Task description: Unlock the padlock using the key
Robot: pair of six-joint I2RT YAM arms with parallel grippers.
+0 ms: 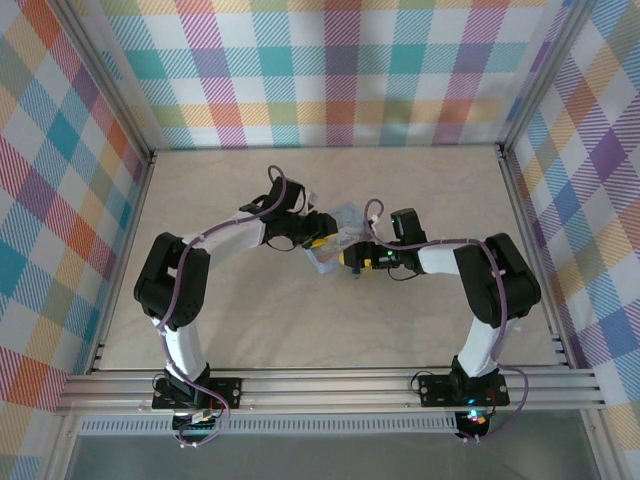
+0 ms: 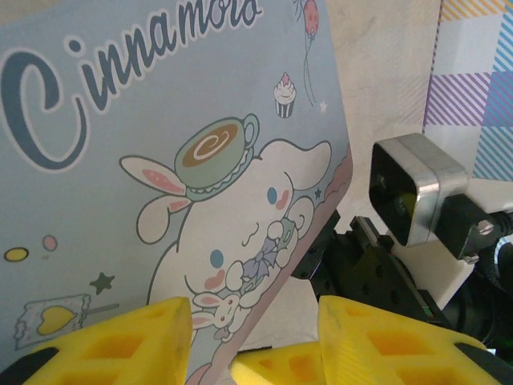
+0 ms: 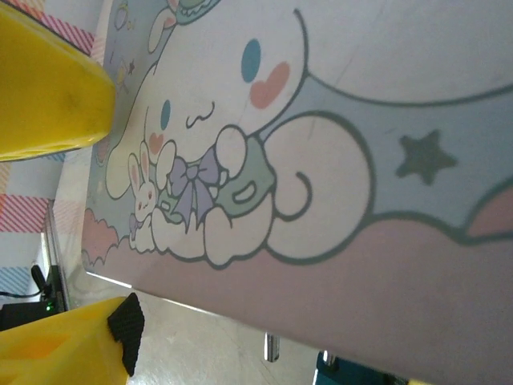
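Landmark: a light-blue rectangular tin box (image 1: 338,232) printed with a white cartoon dog, stars and dark script lettering. It sits at the middle of the pale beige surface (image 1: 300,330), between the two arms.

Left end effector (image 2: 255,311): a yellow two-finger unit at the tin's left side in the overhead view (image 1: 322,242). In its wrist view the fingers (image 2: 120,345) are held apart and the tin's pink-bordered corner runs down between them. The left finger lies against the printed face. I cannot tell whether the pair actually clamps the tin.

Right end effector (image 3: 116,208): a yellow two-finger unit at the tin's near right corner in the overhead view (image 1: 352,258). Its fingers are spread wide, one above and one below the tin's printed corner in the wrist view. The lower finger has a black pad (image 3: 127,321) at its tip. Nothing is pinched.

Padlock: a small dark blue-teal padlock (image 3: 337,370), cut off by the lower edge of the right wrist view. It lies just under the tin's pink rim.

Silvery item: a small silvery metal piece (image 3: 272,346) just beside the padlock, under the same rim. It is too small to tell whether it is the shackle or the key.

Wrist camera: a silver-and-black camera block (image 2: 409,188) on the right arm, just past the tin's right edge in the left wrist view.

Enclosure: pastel plaid wall panels (image 1: 330,70) on three sides, well apart from the tin.
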